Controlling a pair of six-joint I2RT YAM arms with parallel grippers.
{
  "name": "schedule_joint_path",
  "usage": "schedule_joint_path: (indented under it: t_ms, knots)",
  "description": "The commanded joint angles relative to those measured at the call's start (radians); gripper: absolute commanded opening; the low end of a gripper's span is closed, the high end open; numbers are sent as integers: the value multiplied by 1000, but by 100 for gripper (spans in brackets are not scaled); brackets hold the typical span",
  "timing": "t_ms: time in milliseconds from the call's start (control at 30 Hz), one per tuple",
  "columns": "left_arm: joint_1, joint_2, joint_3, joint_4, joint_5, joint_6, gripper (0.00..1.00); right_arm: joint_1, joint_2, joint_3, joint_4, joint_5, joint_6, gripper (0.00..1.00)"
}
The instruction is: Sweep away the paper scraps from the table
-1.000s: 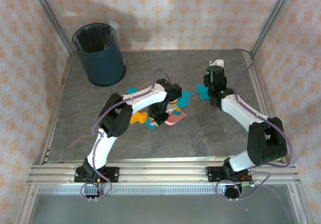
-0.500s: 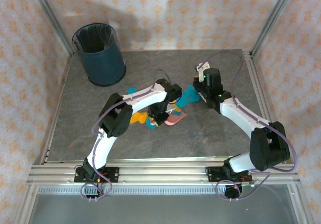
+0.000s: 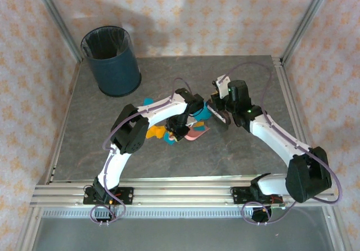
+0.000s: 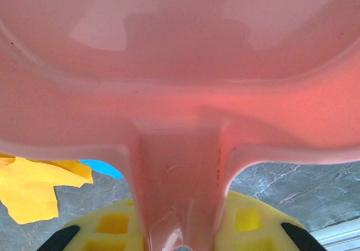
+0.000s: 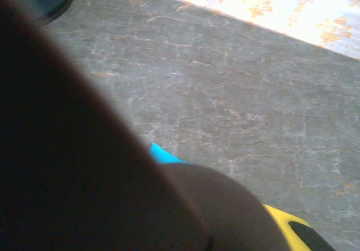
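My left gripper (image 3: 179, 128) is shut on the handle of a pink dustpan (image 3: 196, 131) that rests on the table (image 3: 236, 149). In the left wrist view the dustpan (image 4: 180, 65) looms over my yellow fingers (image 4: 253, 223). Teal and orange paper scraps (image 3: 200, 113) lie bunched at the pan's mouth, with more orange scraps (image 3: 154, 131) and a teal scrap (image 3: 148, 101) beyond the left arm. My right gripper (image 3: 219, 109) holds a dark brush (image 5: 84, 166) right beside the teal pile. One teal scrap (image 5: 163, 154) peeks out past the brush.
A dark blue round bin (image 3: 111, 59) stands at the table's back left corner. Aluminium rails (image 3: 180, 192) run along the near edge by the arm bases. An orange scrap (image 4: 28, 189) and a blue scrap (image 4: 101, 168) lie under the dustpan's left side.
My right arm has swung left with the brush, pushing the teal scraps from the right toward the dustpan. The left arm and dustpan have stayed put.
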State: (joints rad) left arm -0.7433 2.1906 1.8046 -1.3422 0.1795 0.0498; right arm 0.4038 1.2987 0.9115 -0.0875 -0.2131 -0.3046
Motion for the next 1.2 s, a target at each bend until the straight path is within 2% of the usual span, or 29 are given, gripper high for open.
schedule_joint_path:
  t_ms: [0,267,500,700,900,1067,1167]
  knots:
    - [7,-9,11,-17,-1,-20,0,17,-38,-29,-117,-77,36,0]
    - [6,-7,16,-18,-8,-29,0,32,-105,-31,-196,-105,48,0]
    - [5,-14,6,-17,-20,-33,0,34,-191,-36,-204,-72,65,0]
    - [5,-31,-8,-18,-19,-28,0,34,-233,-37,-154,149,107,0]
    - [4,-48,-30,-8,-5,-16,0,34,-221,-51,-43,315,193,0]
    - [-1,-43,-31,-14,4,-1,0,33,-133,-38,63,401,238,0]
    - [-2,-43,-33,-14,4,4,0,35,-65,-29,131,397,233,0]
